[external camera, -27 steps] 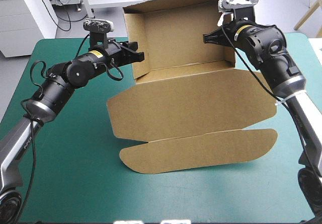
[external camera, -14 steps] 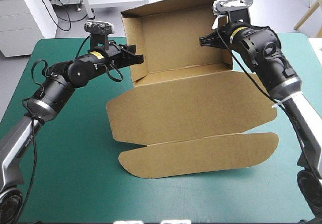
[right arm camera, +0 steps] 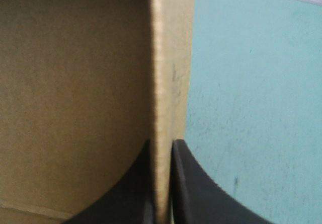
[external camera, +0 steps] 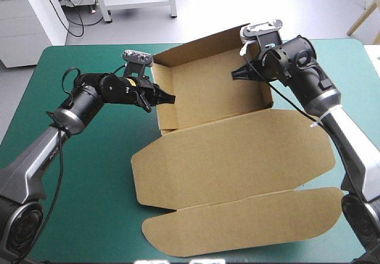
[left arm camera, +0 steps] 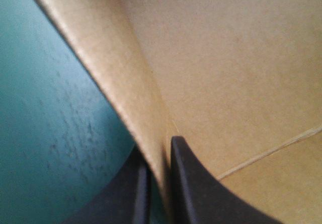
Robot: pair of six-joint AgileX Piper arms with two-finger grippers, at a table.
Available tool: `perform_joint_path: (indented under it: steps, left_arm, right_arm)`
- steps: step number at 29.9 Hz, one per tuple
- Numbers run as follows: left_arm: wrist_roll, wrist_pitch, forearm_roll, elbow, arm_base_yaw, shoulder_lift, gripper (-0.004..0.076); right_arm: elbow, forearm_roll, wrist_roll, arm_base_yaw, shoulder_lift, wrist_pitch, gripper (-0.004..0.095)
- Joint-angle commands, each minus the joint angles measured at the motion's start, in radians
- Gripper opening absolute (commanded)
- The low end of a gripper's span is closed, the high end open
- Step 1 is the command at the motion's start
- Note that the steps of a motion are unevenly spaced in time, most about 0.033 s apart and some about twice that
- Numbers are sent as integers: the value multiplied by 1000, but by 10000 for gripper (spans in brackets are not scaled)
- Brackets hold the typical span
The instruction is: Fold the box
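Brown board is filling the middle of the teal-green surface [external camera: 77,175]: we are looking down at the box [external camera: 208,92], half formed, reaching from the far middle of the surface toward its near edge; its far part is held up as an open tray, with walls raised at the rear and at both sides, while the lid [external camera: 237,157] is hanging open from the front of the tray; a long flap [external camera: 237,222] with rounded ends is extending past the lid's crease, closest to the near edge. The left gripper [external camera: 171,99] is reaching in from the left and pinching the tray's left wall [external camera: 167,113]; in the left wrist view we are seeing its black fingers [left arm camera: 201,199] nearly closed, the thin edge of the board running up between them, one finger on the outer side over the teal-green surface and the other inside the tray. The right gripper [external camera: 234,75] is reaching in from the right and gripping the tray's right wall [external camera: 266,98]; in the right wrist view we are seeing its fingers likewise nearly closed on the board's edge, which is standing upright between them, one finger inside the tray and the other on the outer side over the teal-green surface.
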Motion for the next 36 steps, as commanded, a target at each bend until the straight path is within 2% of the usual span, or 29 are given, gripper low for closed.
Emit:
perform_joint_path:
  steps: [1, 5, 9, 13, 21, 28, 36]
  left_arm:
    - [40, 61, -43, -38, -40, -7, -9]
    - [39, 81, -43, -38, -39, 8, -9]
    - [37, 98, -43, -38, -26, 10, -9]
    - [26, 135, -38, -38, -2, 10, -9]
    - [13, 152, -7, -38, 18, 29, -9]
    - [12, 179, 2, -38, 18, 86, -9]
    - [12, 160, 2, -38, 18, 106, -9]
  right_arm:
    - [-32, 171, -32, 37, -22, -60, -19]
    - [-32, 171, -56, 37, 11, 12, -20]
    - [-32, 218, -75, 23, 39, 48, -19]
    - [-32, 311, -114, -13, 64, 57, -19]
    - [-32, 319, -138, -23, 142, 83, -19]
    - [-32, 354, -154, -23, 212, 63, -19]
    - [-32, 392, -172, -32, 264, 76, -19]
